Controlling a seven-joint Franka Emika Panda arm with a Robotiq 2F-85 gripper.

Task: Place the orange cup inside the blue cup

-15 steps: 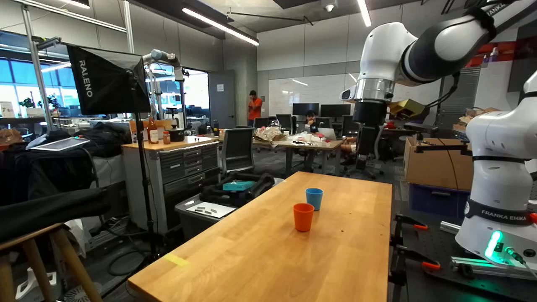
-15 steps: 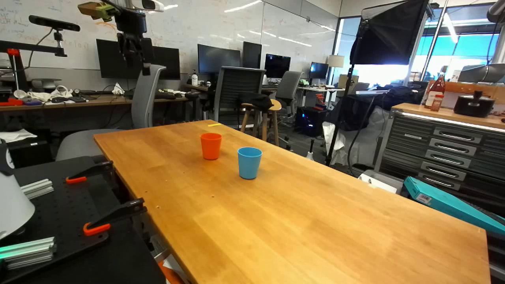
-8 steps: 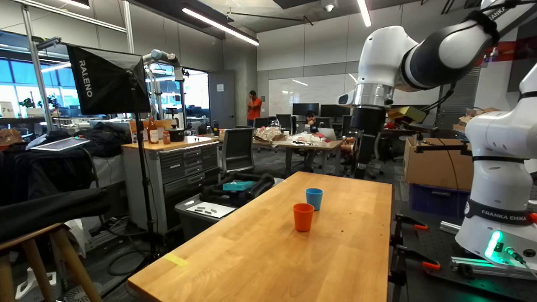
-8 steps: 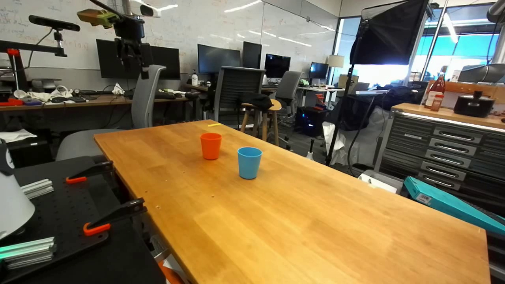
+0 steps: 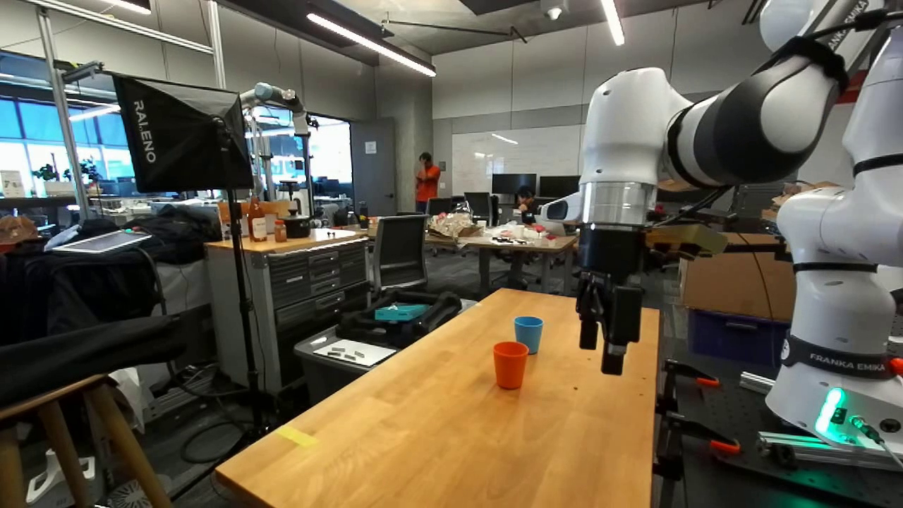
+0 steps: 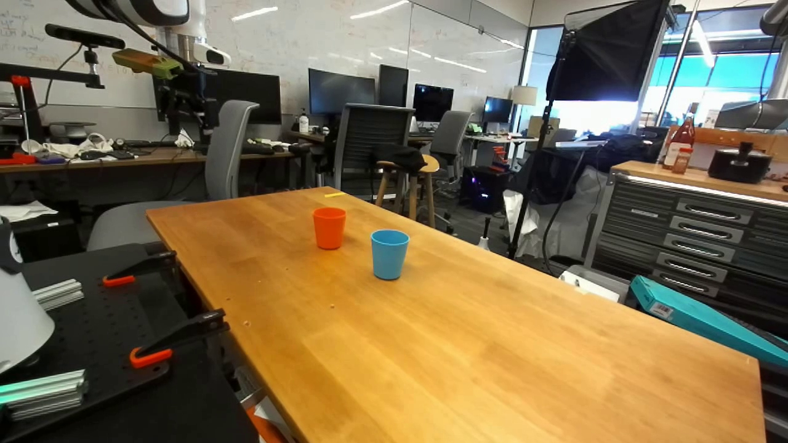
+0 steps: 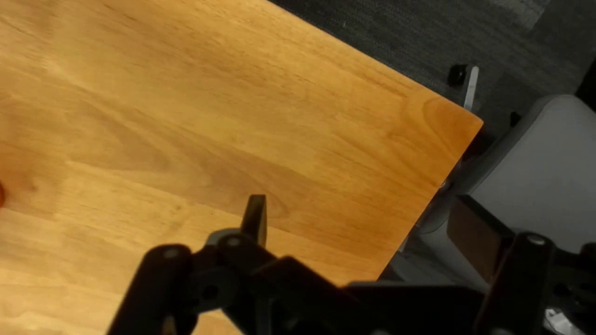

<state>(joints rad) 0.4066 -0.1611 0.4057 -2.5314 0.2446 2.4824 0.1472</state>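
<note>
The orange cup (image 5: pixel 510 365) stands upright on the wooden table (image 5: pixel 451 444). The blue cup (image 5: pixel 528 334) stands upright close to it, a small gap apart. Both cups also show in an exterior view, orange (image 6: pixel 329 228) and blue (image 6: pixel 388 254). My gripper (image 5: pixel 600 353) hangs above the table, pointing down, beside the cups on the robot's side and apart from them. In the wrist view the gripper (image 7: pixel 363 228) has its fingers wide apart with nothing between them. A sliver of the orange cup (image 7: pixel 1 195) shows at that view's left edge. The blue cup is out of the wrist view.
Black clamps with orange handles (image 6: pixel 178 338) sit along the table's robot side. A grey chair (image 7: pixel 549 167) stands by the table corner (image 7: pixel 475 123) under the wrist. Yellow tape (image 5: pixel 298 437) marks the table edge. A light stand (image 5: pixel 240 296) stands beyond the table.
The arm has lowered my gripper and brought it toward the table end near the yellow tape, with a turn of the wrist. Both cups have stayed in place.
</note>
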